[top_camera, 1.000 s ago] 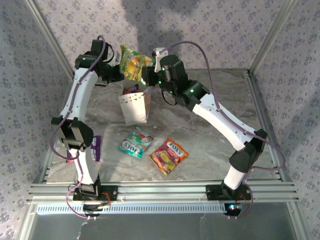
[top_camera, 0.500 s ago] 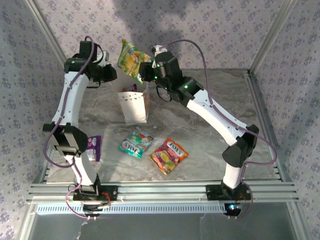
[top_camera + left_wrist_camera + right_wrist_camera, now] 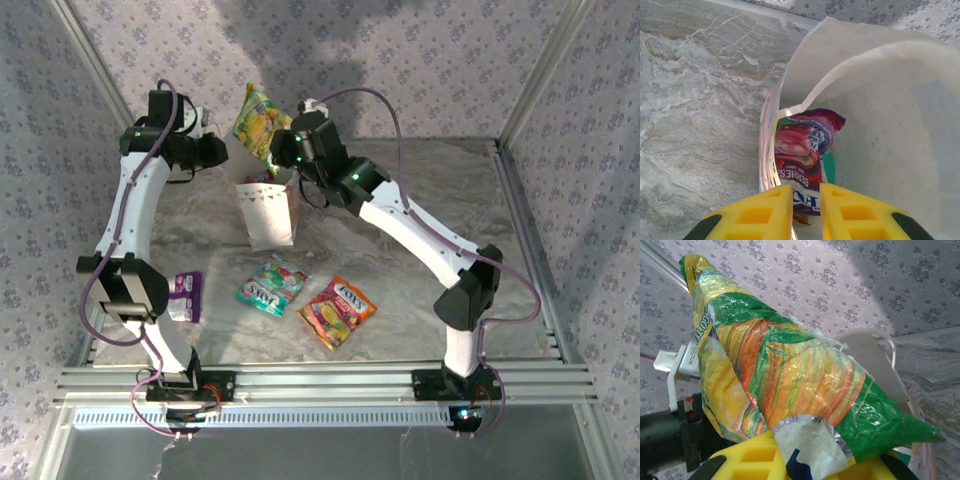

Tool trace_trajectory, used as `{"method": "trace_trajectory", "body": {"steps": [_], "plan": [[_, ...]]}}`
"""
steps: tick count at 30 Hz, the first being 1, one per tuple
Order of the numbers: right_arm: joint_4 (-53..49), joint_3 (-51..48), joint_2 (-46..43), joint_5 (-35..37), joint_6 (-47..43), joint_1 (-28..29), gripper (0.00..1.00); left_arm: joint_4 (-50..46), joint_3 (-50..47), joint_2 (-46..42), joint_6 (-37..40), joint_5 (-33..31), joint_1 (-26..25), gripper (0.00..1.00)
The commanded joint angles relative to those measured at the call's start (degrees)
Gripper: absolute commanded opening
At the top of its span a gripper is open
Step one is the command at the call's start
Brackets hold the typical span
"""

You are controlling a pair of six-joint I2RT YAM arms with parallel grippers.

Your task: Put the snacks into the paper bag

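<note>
Now right jaws clamp yellow-green packet (image 3: 257, 115), long axis upright, by paper bag (image 3: 270, 220) mouth; left jaws slightly parted, empty.

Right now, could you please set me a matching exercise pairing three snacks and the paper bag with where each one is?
1. yellow-green glossy snack packet
2. teal glossy packet
3. red-orange glossy packet
4. white paper gift bag

A. on the marble table, nearer the right arm's base
B. standing upright, top open
C. clamped in the right gripper, in the air
D. on the table, closest to the bag

Pairs: 1-C, 2-D, 3-A, 4-B
</note>
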Motion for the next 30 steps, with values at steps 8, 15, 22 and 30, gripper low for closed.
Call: {"method": "trace_trajectory", "body": {"steps": [8, 15, 22, 30], "plan": [[-0.3, 7.6, 4.4, 5.0, 6.2, 0.1, 0.17, 1.9, -3.2, -4.4, 0.3, 2.3, 1.3, 0.23], [-0.5, 11.4, 7.5, 6.5, 4.9, 1.4, 0.18, 2.3, -4.0, -5.2, 0.3, 2.4, 2.0, 0.23], [-2.2, 16.0, 10.7, 12.9, -2.7, 4.3, 0.19, 2.5, -4.1, -4.8, 0.3, 2.5, 2.1, 0.22], [-7.0, 23.5, 15.5, 20.5, -9.1, 5.7, 0.20, 2.7, -4.4, -4.4, -0.1, 2.8, 2.2, 0.21]]}}
